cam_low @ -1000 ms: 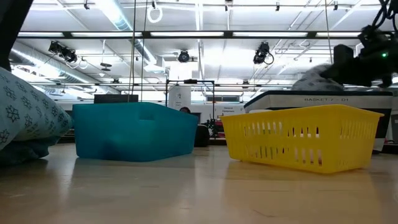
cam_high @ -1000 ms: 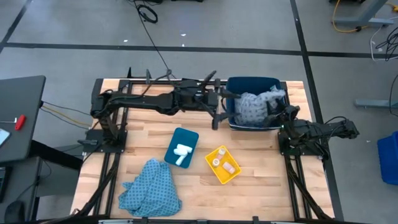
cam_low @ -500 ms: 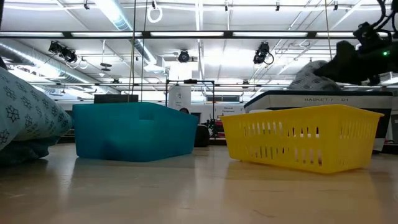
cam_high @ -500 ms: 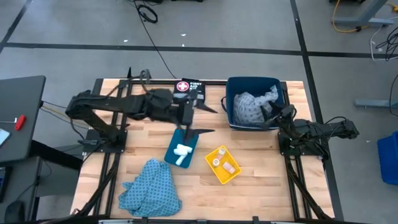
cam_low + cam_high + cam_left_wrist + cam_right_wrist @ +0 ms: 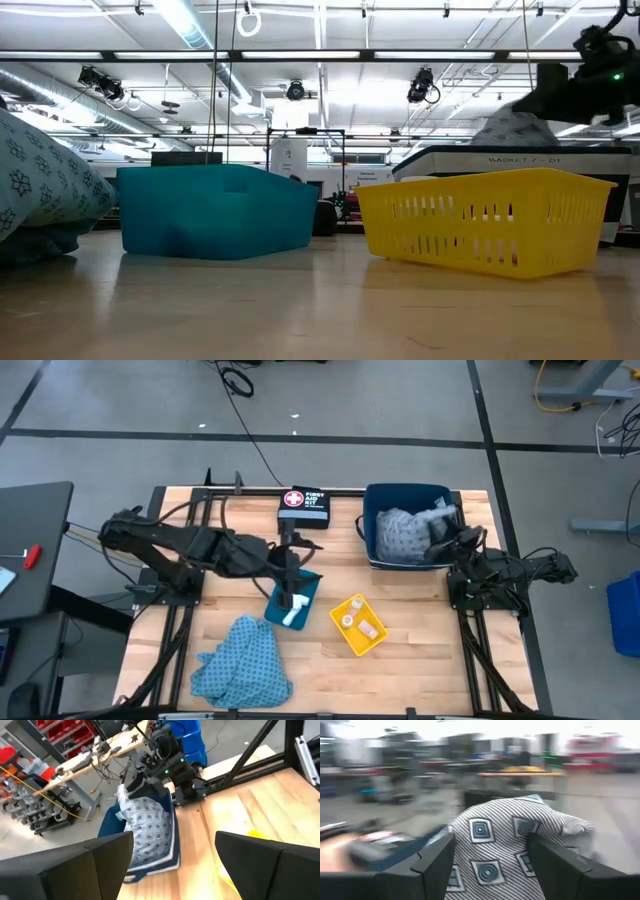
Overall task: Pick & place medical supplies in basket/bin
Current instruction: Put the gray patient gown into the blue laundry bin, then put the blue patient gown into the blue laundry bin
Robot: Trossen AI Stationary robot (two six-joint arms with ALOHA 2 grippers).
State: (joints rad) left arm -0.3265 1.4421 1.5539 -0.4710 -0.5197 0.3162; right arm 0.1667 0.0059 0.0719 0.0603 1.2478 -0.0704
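My left gripper (image 5: 292, 586) hangs open over the teal tray (image 5: 309, 581), well above the white rolls (image 5: 291, 606) that lie in it. My right gripper (image 5: 441, 544) is open at the blue bin's (image 5: 405, 490) right side. In the right wrist view its fingers stand on either side of the raised hump of a light-blue patterned cloth (image 5: 495, 850) that lies in the bin. A second patterned cloth (image 5: 245, 660) lies crumpled on the table's near left. Tiny vials (image 5: 352, 621) sit in the yellow basket (image 5: 372, 644). My right gripper's open fingers (image 5: 437, 867) flank the hump of the cloth in the bin, coming from the table's right. I cannot tell whether they touch the fabric. The cloth rests in the bin, its hump standing above the rim (image 5: 520, 125).
A black first aid pouch (image 5: 303, 507) lies at the far edge, left of the bin. Black frame rails run along the table's left, right and far edges. Bare wood lies between the yellow basket and the near edge.
My left arm has drawn back from the blue bin toward the table's left and near side and now hangs over the teal tray. The first aid pouch that it covered has come into view. My right gripper has stayed at the bin.
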